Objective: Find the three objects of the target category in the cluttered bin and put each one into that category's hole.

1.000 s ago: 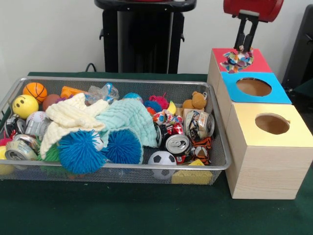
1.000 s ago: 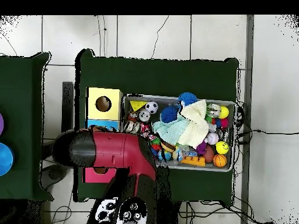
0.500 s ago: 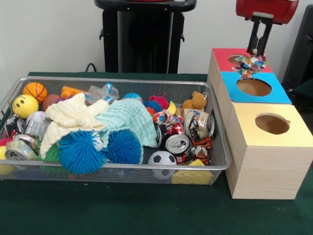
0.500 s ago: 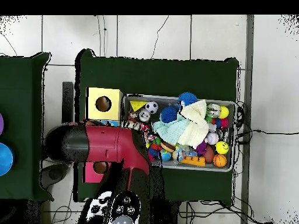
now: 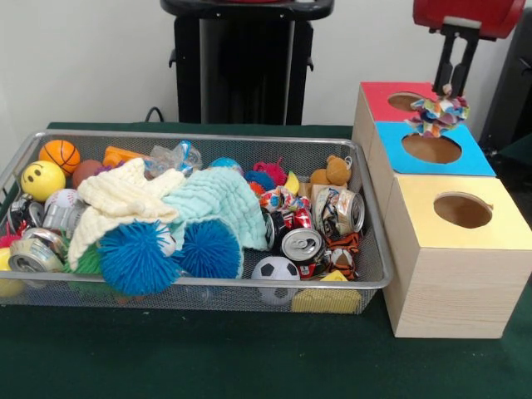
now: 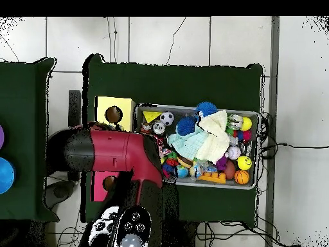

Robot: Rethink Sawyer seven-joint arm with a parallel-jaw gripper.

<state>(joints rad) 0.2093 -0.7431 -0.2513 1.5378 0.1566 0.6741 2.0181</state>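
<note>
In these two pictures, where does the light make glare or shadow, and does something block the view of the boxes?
Front view: even, soft light; small glints on the can tops; each box hole shows tan wood inside. Overhead view: the red arm covers the blue box and part of the red box; only the yellow box shows fully.

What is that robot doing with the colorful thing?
The gripper holds a colorful cloth toy above the boxes, over the edge between the blue box and the yellow box. The bin beside them is full of balls, cans and cloths.
</note>
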